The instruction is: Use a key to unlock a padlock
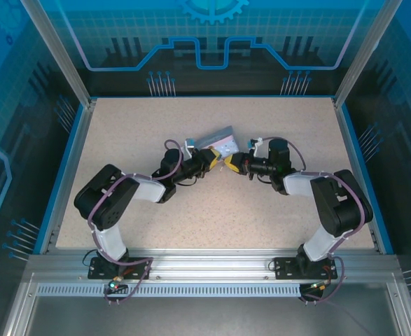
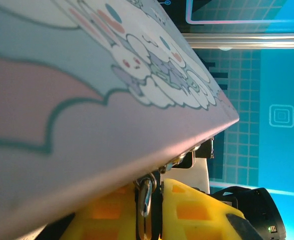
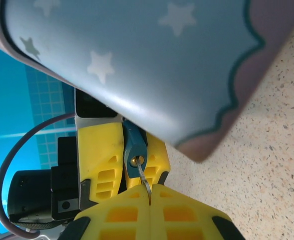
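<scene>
At the key-into-lock step, by the look of it. Holds the padlock (image 3: 133,145) clamped between the yellow fingers (image 3: 102,155) of the left pincer (image 1: 209,159), just under the lower edge of the pastel tin (image 3: 152,60) near the middle of the bench (image 3: 272,150), with the brass keyhole (image 3: 135,160) turned toward the right arm. Pinches the key (image 3: 145,184) in the closed right pincer (image 3: 150,196), thin blade pointing up, with the tip at or just inside the keyhole; cannot tell how deep. From the left wrist, shows a slim metal loop (image 2: 145,195), likely the shackle, caught between that pincer's own fingers right below the tin's rim, beside a small hasp (image 2: 187,157). Next, probably: calls for pushing the blade fully home along the line of the keyway, then rolling the right wrist to turn it, while bracing the lock body firmly on the left so as not to twist along with the key. Risks bending so thin a blade, or slipping it out, with any sideways drift. As for pose: reaches both arms inward from the near corners to meet at mid-bench, elbows bent outward, forearms low, wrists facing one another almost head-on, with the tin just behind the meeting point.
</scene>
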Action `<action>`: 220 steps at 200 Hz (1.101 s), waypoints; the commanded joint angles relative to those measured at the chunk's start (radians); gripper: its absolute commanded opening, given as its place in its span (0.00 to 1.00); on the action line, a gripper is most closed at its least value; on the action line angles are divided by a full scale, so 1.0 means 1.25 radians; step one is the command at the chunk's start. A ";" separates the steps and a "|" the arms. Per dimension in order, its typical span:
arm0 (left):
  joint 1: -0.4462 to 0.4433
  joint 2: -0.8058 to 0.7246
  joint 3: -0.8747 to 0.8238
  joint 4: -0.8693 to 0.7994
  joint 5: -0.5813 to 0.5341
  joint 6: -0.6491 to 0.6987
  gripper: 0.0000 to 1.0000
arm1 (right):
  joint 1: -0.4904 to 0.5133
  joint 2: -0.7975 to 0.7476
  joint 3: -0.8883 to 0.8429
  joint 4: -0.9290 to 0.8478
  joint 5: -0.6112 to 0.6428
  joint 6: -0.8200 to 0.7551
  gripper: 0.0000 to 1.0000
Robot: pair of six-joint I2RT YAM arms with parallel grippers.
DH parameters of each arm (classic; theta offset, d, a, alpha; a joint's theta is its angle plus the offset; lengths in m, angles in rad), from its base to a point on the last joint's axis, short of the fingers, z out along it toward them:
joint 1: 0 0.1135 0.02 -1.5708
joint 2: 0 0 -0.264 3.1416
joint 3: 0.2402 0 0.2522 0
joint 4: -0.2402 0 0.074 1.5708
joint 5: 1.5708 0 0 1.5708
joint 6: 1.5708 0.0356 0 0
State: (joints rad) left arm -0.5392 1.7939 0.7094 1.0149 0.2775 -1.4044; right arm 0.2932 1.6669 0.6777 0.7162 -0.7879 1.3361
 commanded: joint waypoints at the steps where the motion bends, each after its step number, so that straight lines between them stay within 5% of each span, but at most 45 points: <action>1: -0.028 -0.040 0.016 0.003 0.073 0.042 0.00 | 0.004 0.014 0.041 0.029 0.005 0.022 0.00; 121: -0.061 0.019 0.013 0.131 0.001 -0.040 0.00 | 0.059 0.038 -0.016 0.107 0.070 0.059 0.00; 220: -0.058 0.003 0.008 0.102 0.051 -0.032 0.00 | -0.005 0.053 -0.002 0.063 0.039 0.012 0.00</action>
State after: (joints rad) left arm -0.5602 1.8248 0.7097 1.0512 0.1886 -1.4242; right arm 0.3065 1.7069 0.6609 0.7948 -0.7479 1.3876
